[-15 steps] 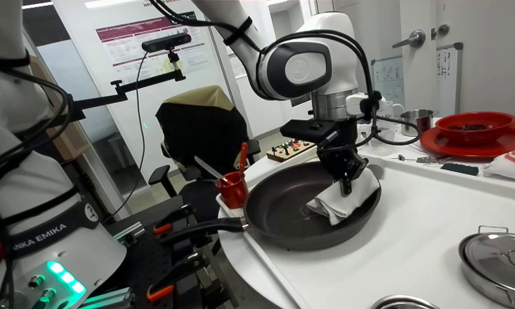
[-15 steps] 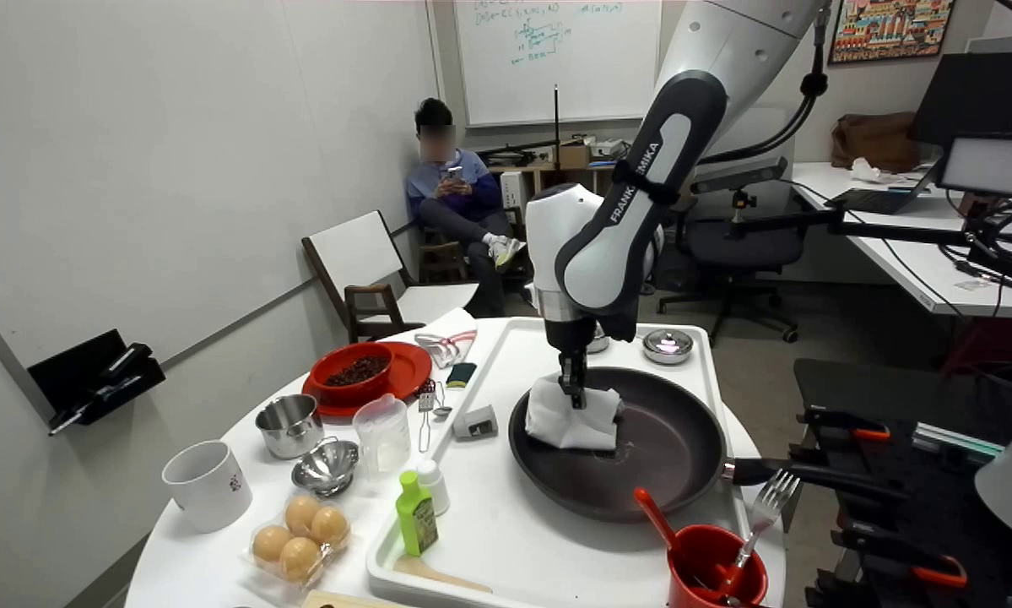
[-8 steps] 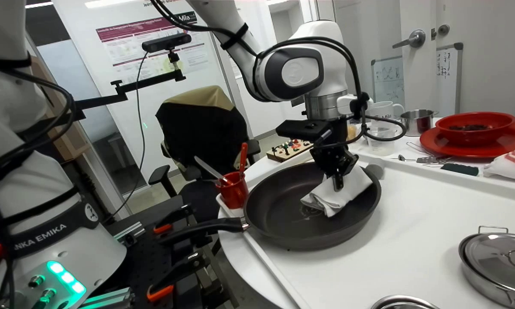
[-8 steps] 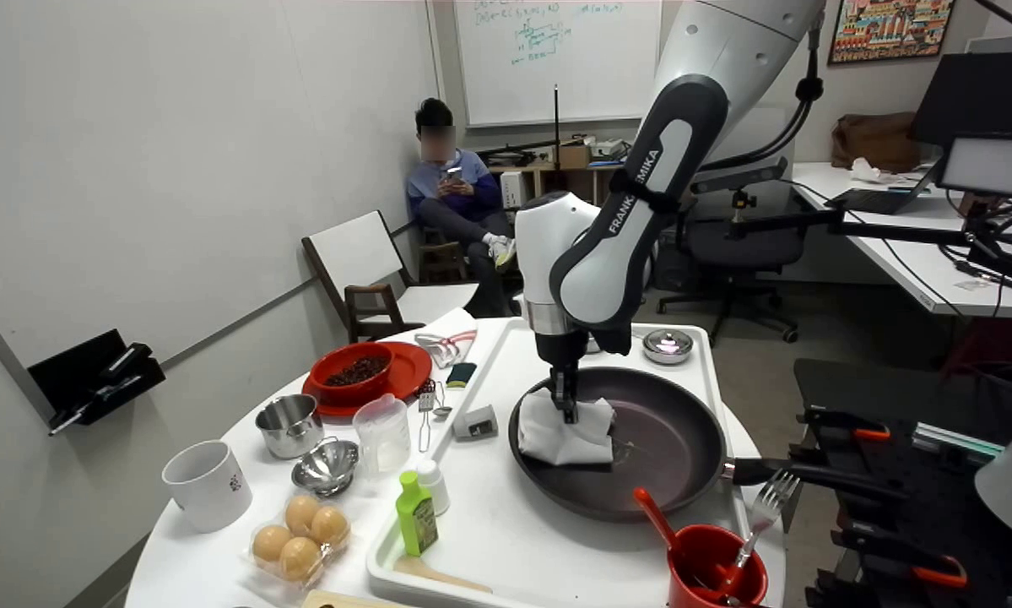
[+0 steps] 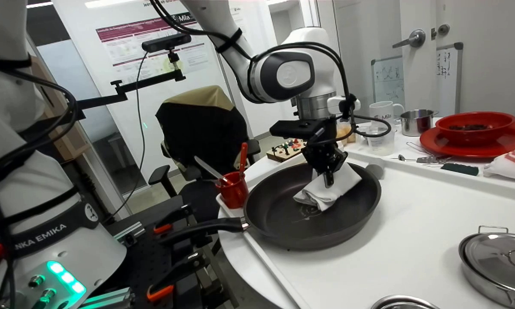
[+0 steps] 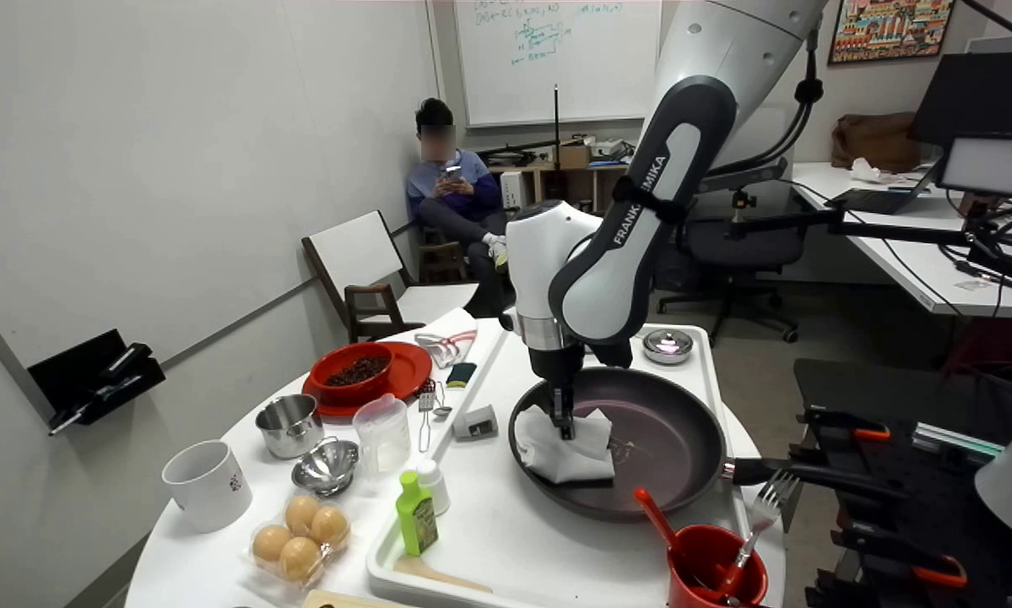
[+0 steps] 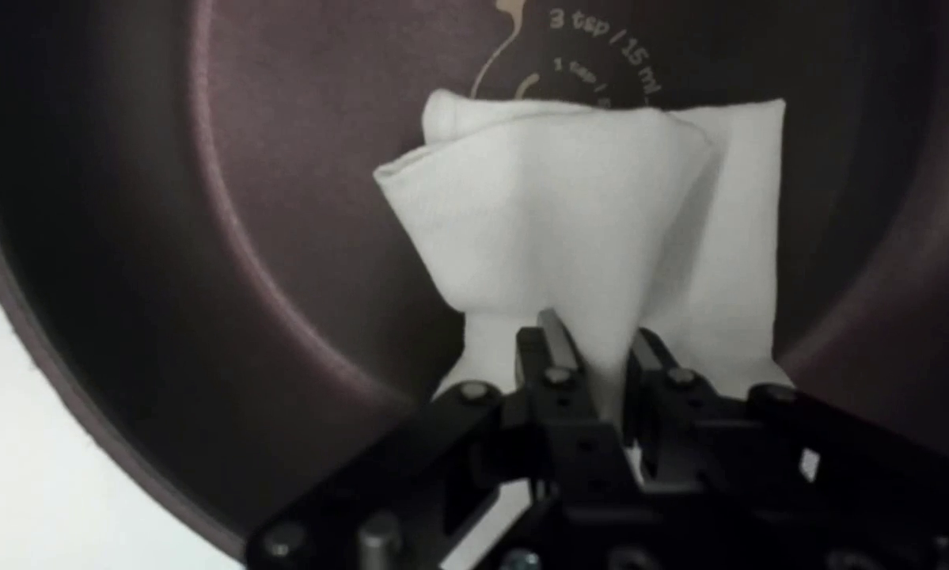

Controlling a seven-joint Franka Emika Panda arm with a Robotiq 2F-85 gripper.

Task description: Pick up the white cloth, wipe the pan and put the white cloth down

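White cloth (image 7: 577, 214) and gripper (image 7: 597, 336) shifted across the pan (image 6: 674, 460) since the earlier frame; gripper clenched on cloth, inside pan. Pick-up done; wiping seemingly under way, underside contact hidden; putting down remains

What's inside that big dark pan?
There's a white cloth, a fold of it pinched between the jaws. At its edge, printed measuring marks show on the pan. The cloth hides part of them, and anything else beneath it can't be seen.
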